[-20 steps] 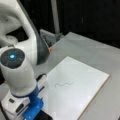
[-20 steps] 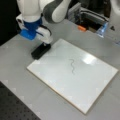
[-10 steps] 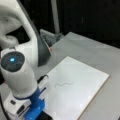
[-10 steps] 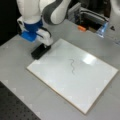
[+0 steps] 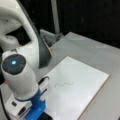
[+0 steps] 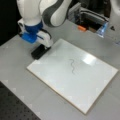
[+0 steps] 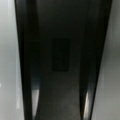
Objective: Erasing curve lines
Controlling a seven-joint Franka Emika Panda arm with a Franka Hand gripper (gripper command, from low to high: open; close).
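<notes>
The gripper (image 6: 40, 50), open above a black block eraser (image 6: 38, 53), hovers near the white rectangular board (image 6: 57, 82)'s corner; ahead, the thin dark curve lines (image 6: 72, 66) appear unerased.

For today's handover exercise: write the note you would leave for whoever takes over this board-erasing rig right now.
Gripper: at the white board's corner toward a front view's left, open above a black eraser block; the block fills the wrist view.
Curve lines: one small dark squiggle mid-board, seen in both front views, well apart from the block.
Done: nothing erased; the squiggle is whole.
Left: the whole stroke.
</notes>
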